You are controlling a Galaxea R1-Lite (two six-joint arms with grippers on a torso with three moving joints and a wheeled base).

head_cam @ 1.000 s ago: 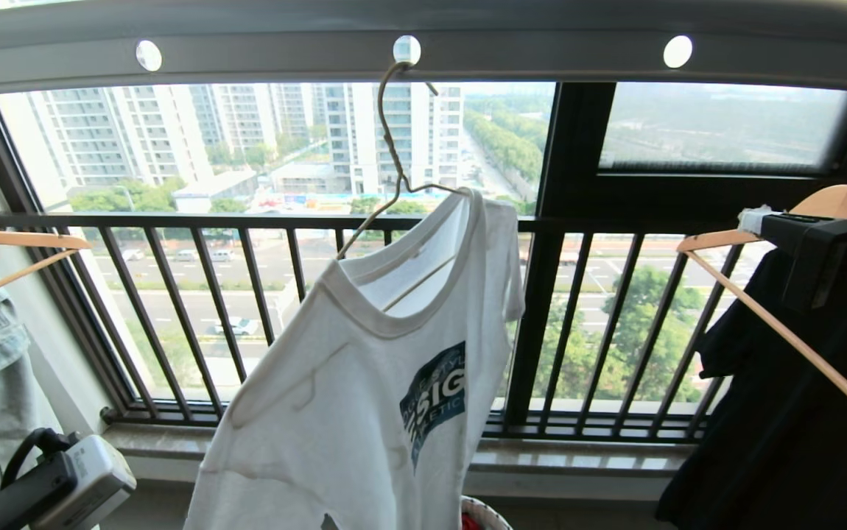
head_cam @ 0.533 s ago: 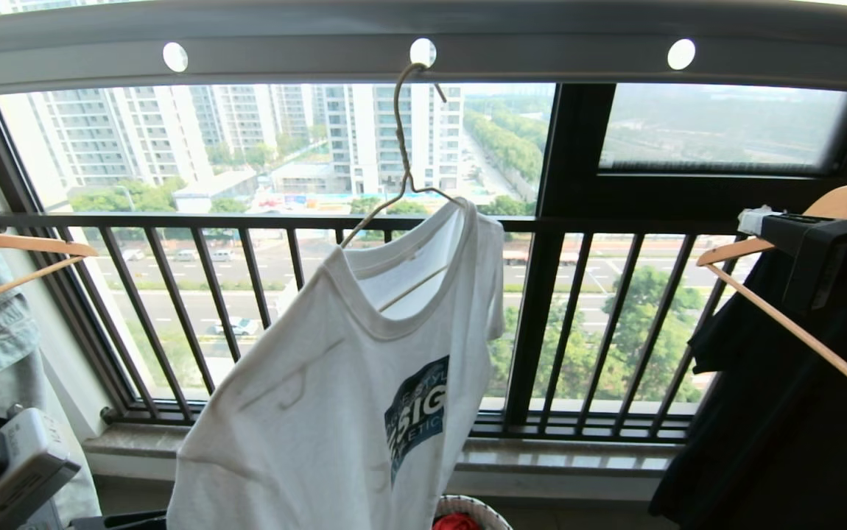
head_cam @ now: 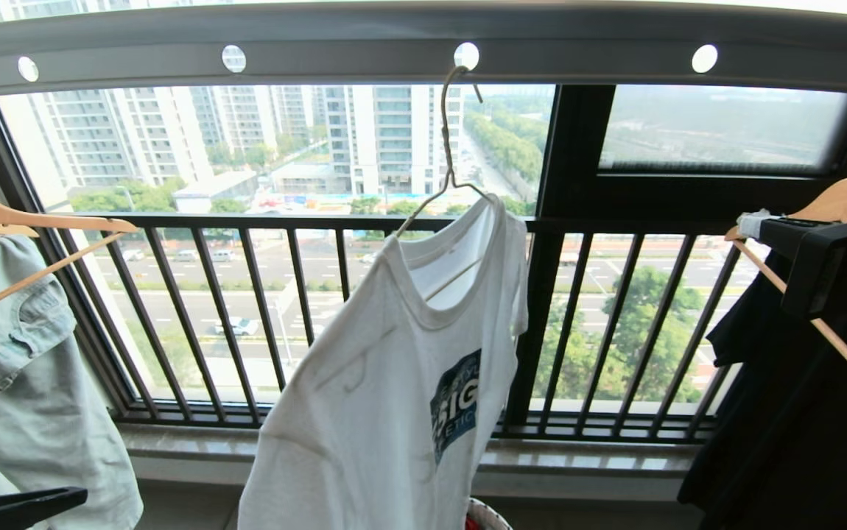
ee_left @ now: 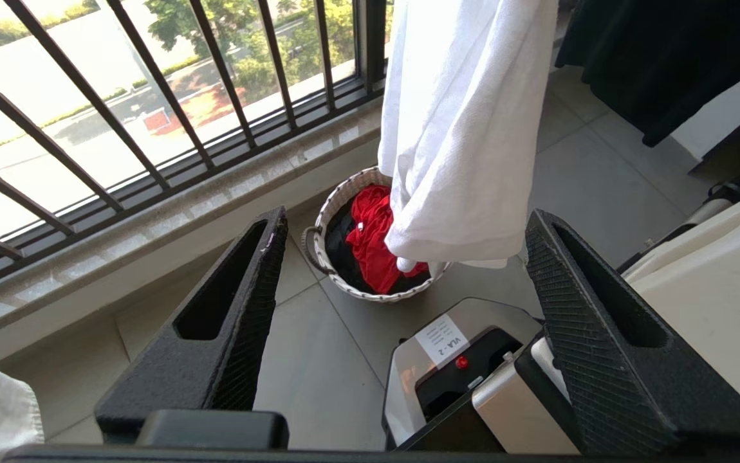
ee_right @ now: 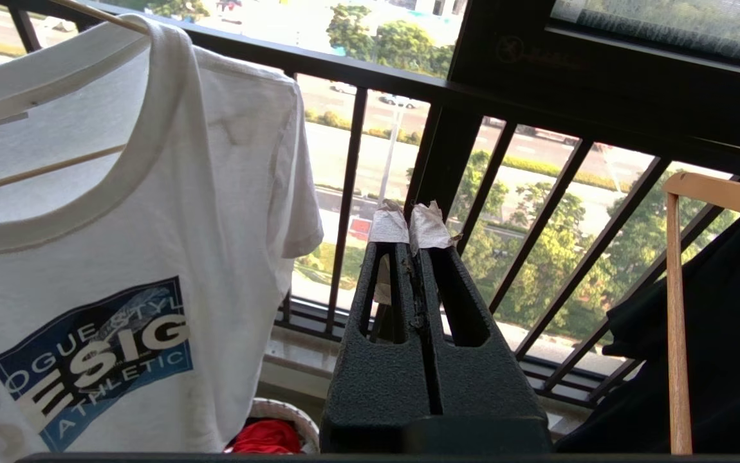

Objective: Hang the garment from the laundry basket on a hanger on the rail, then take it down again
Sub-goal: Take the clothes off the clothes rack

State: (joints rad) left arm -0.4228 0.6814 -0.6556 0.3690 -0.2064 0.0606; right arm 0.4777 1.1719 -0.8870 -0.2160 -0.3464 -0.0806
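White and limp, the T-shirt [head_cam: 394,383] hangs on the wire hanger [head_cam: 447,147] hooked in the rail [head_cam: 364,51], light enough to lift by the hanger's neck, while the left gripper [ee_left: 402,321] gapes low and the right gripper [ee_right: 408,225] stays pressed together.

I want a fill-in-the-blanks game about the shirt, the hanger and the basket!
1. The thin cream-white wire hanger hooks into a round hole in the long grey metal ____.
2. The white T-shirt with the dark blue chest print hangs on that ____.
3. The cloth inside the small round white woven basket is black and ____.
4. The left gripper holds nothing; its jaws are ____.

Missing words: rail; hanger; red; open
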